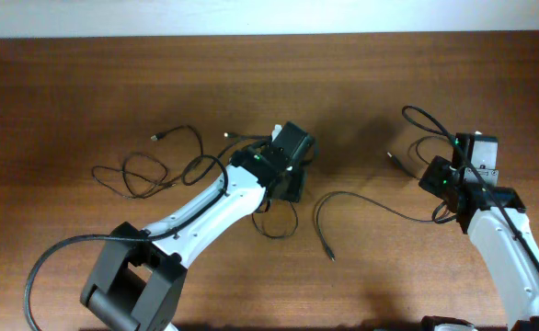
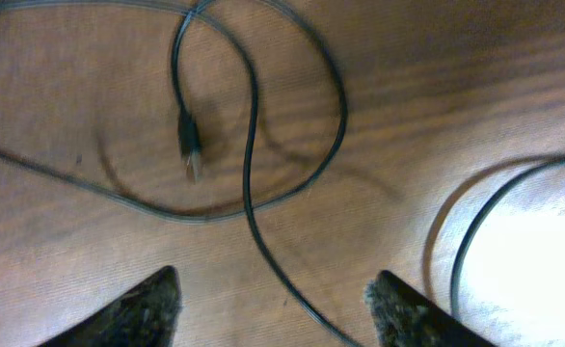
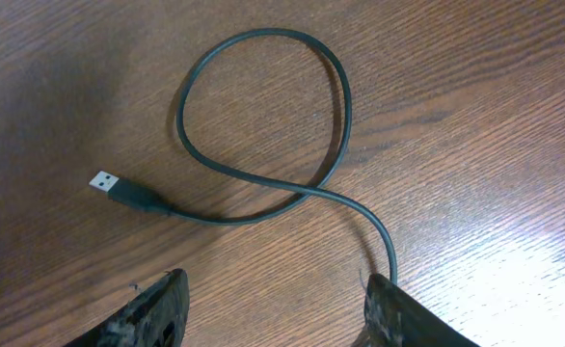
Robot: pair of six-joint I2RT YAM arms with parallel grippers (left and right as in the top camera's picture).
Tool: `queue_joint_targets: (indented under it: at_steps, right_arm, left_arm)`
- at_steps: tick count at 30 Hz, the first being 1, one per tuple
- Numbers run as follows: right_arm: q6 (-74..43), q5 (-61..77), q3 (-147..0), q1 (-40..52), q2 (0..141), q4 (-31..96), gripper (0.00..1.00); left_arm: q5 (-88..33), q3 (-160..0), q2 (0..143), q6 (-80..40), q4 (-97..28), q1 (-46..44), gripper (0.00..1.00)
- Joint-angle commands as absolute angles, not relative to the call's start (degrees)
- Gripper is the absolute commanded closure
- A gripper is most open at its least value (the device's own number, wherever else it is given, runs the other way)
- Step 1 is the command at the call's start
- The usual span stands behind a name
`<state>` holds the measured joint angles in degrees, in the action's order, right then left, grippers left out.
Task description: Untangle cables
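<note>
Several thin black cables lie on the wooden table. A loose bunch of loops [image 1: 145, 172] lies at the left. One cable [image 1: 361, 202] curves across the middle to a plug end [image 1: 331, 256]. My left gripper [image 1: 288, 184] hangs open over a cable strand [image 2: 287, 284] that runs on the table between its fingers [image 2: 273, 289], with a plug [image 2: 191, 149] and loops further ahead. My right gripper [image 1: 432, 175] is open [image 3: 273, 284] and empty. A cable loop [image 3: 263, 125] with a USB plug [image 3: 106, 182] lies in front of it, and its strand passes by the right finger.
The thick black cable of the left arm [image 1: 44, 271] arcs at the lower left. The white wall edge [image 1: 251, 18] runs along the back of the table. Bright glare [image 2: 533, 251] shows on the wood at the right of the left wrist view.
</note>
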<state>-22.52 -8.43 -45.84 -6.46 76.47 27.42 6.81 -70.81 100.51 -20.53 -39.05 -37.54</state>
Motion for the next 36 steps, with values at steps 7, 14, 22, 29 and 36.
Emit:
queue_joint_targets:
  at_steps: [7, 14, 22, 29, 36]
  right_arm:
    - [-22.94, -7.94, -45.63, -6.74, 76.66, 27.22, 0.41]
    - [-22.94, -7.92, -45.63, -6.72, 76.66, 27.22, 0.41]
    - [-22.94, -7.92, -45.63, -6.72, 76.66, 27.24, 0.41]
    - [-22.94, -7.92, -45.63, -6.72, 76.66, 27.24, 0.41]
    - [-22.94, -7.92, -45.63, -6.72, 76.66, 27.20, 0.41]
  left_arm:
    - [10.31, -70.35, 102.32, -20.12, -32.82, -37.39, 0.43]
    - [9.65, -70.35, 110.98, -20.12, -31.62, -37.39, 0.40]
    - [9.67, -70.32, 113.62, -17.06, -26.17, -37.45, 0.45]
    - [9.65, -70.32, 119.04, -17.06, -25.30, -37.45, 0.54]
    - [11.60, -71.29, 115.90, -17.06, -25.54, -37.28, 1.00]
